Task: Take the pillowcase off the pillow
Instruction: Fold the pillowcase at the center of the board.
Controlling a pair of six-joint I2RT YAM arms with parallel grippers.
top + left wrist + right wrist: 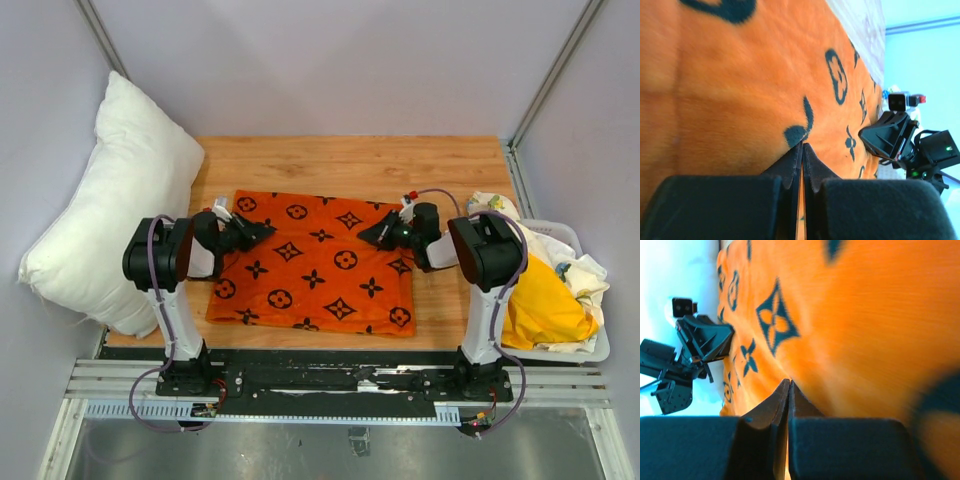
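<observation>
Grippers on both arms are closed, and the wrist views show no fabric between the jaws.

Left of the pillowcase (315, 265) and well apart from it, the pillow (115, 190) is bare and white. It leans against the wall (50, 100), on the left end of the table (350, 155). I judge it was put there to keep it out of the way, so the 2 things are already separated.

The left gripper (262, 231) is over the left part of the pillowcase, near its far edge, and points to the middle. In the left wrist view the closed tips hang near the orange pile. I cannot tell if they touch it.

The pillowcase lies flat on the table, spread out, with no bulge inside. This agrees with an empty case. It looks soft and limp, so it would fold easily if 1 corner is lifted.

The right gripper (372, 234) is over the right part of the pillowcase and faces the left one like a mirror. Its jaws are also together and grip nothing.

Right of the pillowcase, off the table, a basket (590, 350) holds yellow and white cloths (540, 300).

My judgement is that the arms still have work to do on the pillowcase.
</observation>
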